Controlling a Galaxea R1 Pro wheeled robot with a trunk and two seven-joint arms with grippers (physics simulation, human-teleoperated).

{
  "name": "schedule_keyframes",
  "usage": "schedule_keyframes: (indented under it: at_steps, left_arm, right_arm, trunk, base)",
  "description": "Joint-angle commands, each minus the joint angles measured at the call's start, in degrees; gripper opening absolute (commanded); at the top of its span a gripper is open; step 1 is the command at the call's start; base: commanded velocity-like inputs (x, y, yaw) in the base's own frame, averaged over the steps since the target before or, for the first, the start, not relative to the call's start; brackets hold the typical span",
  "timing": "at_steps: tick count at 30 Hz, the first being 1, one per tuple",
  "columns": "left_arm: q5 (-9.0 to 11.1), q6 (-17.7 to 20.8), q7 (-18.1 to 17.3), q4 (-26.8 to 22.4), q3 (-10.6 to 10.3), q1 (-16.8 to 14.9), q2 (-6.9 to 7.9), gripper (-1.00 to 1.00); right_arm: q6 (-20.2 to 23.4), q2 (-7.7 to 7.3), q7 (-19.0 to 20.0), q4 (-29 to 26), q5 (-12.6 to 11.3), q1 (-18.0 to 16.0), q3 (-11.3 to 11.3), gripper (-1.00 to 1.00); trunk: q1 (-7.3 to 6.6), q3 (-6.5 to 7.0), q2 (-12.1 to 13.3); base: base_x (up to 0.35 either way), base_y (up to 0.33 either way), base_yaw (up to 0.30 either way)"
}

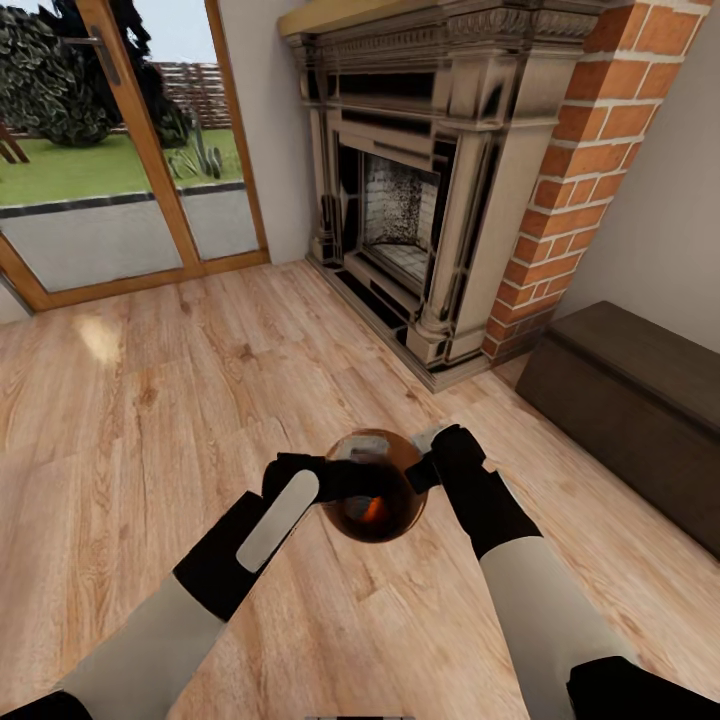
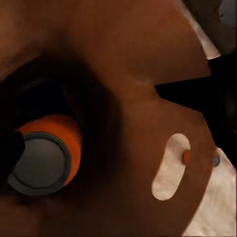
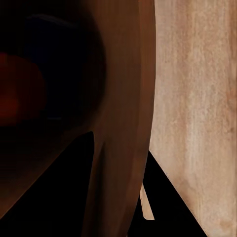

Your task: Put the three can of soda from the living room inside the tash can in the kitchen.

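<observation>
Two grippers meet at the bin [image 1: 372, 487] low in the centre of the head frame, held above the plank floor [image 1: 150, 400]. The right gripper [image 1: 432, 462] has its jaws closed over the rim — wall between them. The left gripper [image 1: 325, 480] touches the opposite side; its jaws I cannot tell. Inside lies an orange can [image 2: 47, 153]. A fireplace [image 1: 420, 190] stands upper right.

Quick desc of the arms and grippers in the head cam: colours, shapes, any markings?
Both forearms are light grey-white cylinders ending in black wrist sections. The left arm carries a pale grey, rounded oblong panel on its black wrist housing. The right arm has a plain black wrist. Both grippers are black with dark fingers. No cables, logos or text are visible.
</observation>
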Motion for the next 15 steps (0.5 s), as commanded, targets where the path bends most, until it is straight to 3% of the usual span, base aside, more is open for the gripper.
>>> schedule_keyframes:
  at_steps: [1, 2, 6, 9, 10, 11, 12, 14, 15]
  left_arm:
    - [-0.1, 0.2, 0.0, -1.9, 0.0, 0.1, 0.45, 1.0]
    - [-0.1, 0.4, 0.1, -3.5, 0.1, 0.2, 1.1, 1.0]
    - [0.0, 1.0, 0.0, -11.7, 0.2, 0.5, 6.23, 1.0]
    - [0.6, 1.0, -1.6, -15.3, 0.5, 1.6, 12.23, 1.0]
    - [0.7, 0.7, -4.3, -16.1, 1.6, 2.6, 15.26, 1.0]
    - [0.7, 0.6, -5.3, -16.2, 2.3, 3.1, 16.23, 1.0]
    - [0.6, 0.4, -7.5, -16.4, 4.3, 4.4, 18.07, 1.0]
    - [0.4, 0.3, -9.2, -16.4, 6.9, 5.9, 19.74, 1.0]
    - [0.2, -0.2, -10.4, -16.3, 9.7, 7.9, 21.02, 1.0]
  right_arm:
    - [0.2, -0.01, 0.2, 0.0, -1.1, 0.0, 0.0, -1.0]
    - [0.2, -0.03, 0.2, 0.0, -1.1, 0.0, 0.0, -1.0]
    - [0.2, -0.16, 0.2, 0.1, -1.2, 0.0, -0.1, -1.0]
    - [0.2, -0.32, 0.2, 0.1, -1.2, 0.0, -0.2, -1.0]
    - [0.2, -0.39, 0.2, 0.1, -1.2, -0.1, -0.3, -1.0]
    - [0.2, -0.42, 0.2, 0.1, -1.1, -0.1, -0.3, -1.0]
    - [0.2, -0.49, 0.2, 0.1, -1.1, -0.1, -0.5, -1.0]
    - [0.2, -0.56, 0.2, 0.1, -1.2, -0.1, -0.6, -1.0]
    - [0.2, -0.63, 0.2, 0.1, -1.2, -0.1, -0.8, -1.0]
  trunk:
    - [0.0, 0.0, 0.0]
    - [0.0, 0.0, 0.0]
    - [0.0, 0.0, 0.0]
    - [0.0, 0.0, 0.0]
    - [0.0, 0.0, 0.0]
    - [0.0, 0.0, 0.0]
    - [0.0, 0.0, 0.0]
    - [0.0, 0.0, 0.0]
    - [0.0, 0.0, 0.0]
  base:
    - [0.0, 0.0, 0.0]
    - [0.0, 0.0, 0.0]
    - [0.0, 0.0, 0.0]
    - [0.0, 0.0, 0.0]
    - [0.0, 0.0, 0.0]
    - [0.0, 0.0, 0.0]
    - [0.0, 0.0, 0.0]
    - [0.0, 0.0, 0.0]
    - [0.0, 0.0, 0.0]
